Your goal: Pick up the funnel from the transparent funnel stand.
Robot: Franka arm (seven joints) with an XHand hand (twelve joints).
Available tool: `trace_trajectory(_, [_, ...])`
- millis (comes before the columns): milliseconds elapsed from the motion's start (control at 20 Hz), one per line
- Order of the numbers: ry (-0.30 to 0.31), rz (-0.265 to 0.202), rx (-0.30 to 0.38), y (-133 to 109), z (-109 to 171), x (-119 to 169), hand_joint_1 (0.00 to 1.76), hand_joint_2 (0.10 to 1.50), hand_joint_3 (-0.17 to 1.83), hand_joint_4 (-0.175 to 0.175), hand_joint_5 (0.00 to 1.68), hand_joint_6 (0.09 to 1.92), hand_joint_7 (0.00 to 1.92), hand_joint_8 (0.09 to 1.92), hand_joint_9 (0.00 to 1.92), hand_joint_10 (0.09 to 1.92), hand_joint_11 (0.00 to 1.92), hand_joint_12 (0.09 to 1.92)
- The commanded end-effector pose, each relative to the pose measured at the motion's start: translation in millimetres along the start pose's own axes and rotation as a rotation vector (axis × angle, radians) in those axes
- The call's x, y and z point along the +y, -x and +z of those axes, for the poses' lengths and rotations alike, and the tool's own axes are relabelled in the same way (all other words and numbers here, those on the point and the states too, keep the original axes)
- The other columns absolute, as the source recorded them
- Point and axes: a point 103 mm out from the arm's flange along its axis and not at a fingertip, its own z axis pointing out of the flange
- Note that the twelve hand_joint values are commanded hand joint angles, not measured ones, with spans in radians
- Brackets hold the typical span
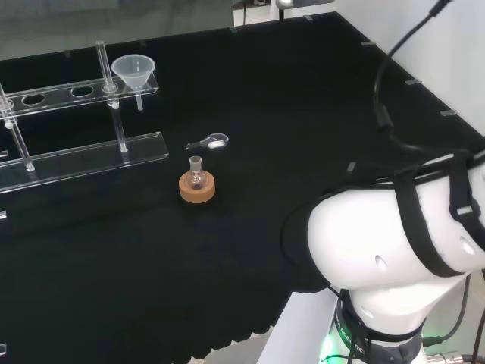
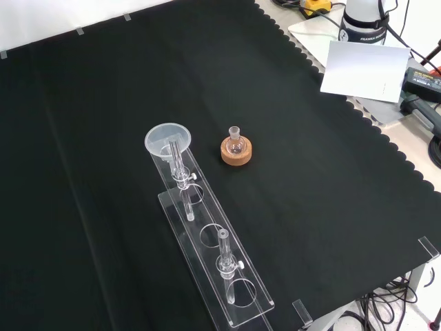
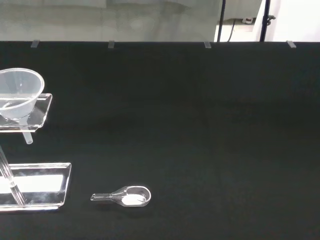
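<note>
Clear plastic funnel (image 1: 133, 72) sits in the end hole of the transparent funnel stand (image 1: 83, 155), stem hanging through the upper shelf. Looks light, thin-walled, prob slippery (rim may flex). Best grab: cone just under the rim, lift straight up. Hand state: can't tell. Flask on cork ring (image 1: 197, 186) stands near.

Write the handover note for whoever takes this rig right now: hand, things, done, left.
Hand: I cannot tell its state from these views.
Funnel: seated in the end hole of the transparent funnel stand, spout hanging down through the upper shelf.
Nearby on the black cloth: a small flask upright on a cork ring, and a small clear scoop lying just behind the flask.
Done: nothing yet; the funnel is untouched.
Left: reach in, grasp the funnel, lift it clear of the stand.
</note>
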Motion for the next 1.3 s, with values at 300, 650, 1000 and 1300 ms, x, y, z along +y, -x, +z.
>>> trace_trajectory(300, [-0.085,-0.07,-0.017,-71.2,35.8,89.9,0.14,1.04,0.31,0.037,0.15,0.09,0.03,0.43,0.17,0.66,0.02,1.4])
trace_trajectory(650, [-0.149,-0.1,-0.042,-105.2,61.1,125.4,0.27,0.96,0.26,0.035,0.15,0.09,0.02,0.48,0.17,0.7,0.02,1.43])
trace_trajectory(1000, [-0.207,-0.117,-0.052,-120.4,81.9,142.8,0.41,0.9,0.23,0.034,0.14,0.09,0.0,0.51,0.17,0.72,0.07,1.48])
trace_trajectory(1300, [-0.254,-0.145,-0.073,-135.3,100.7,154.6,0.47,0.87,0.21,0.038,0.14,0.09,0.0,0.46,0.13,0.8,0.11,1.52])
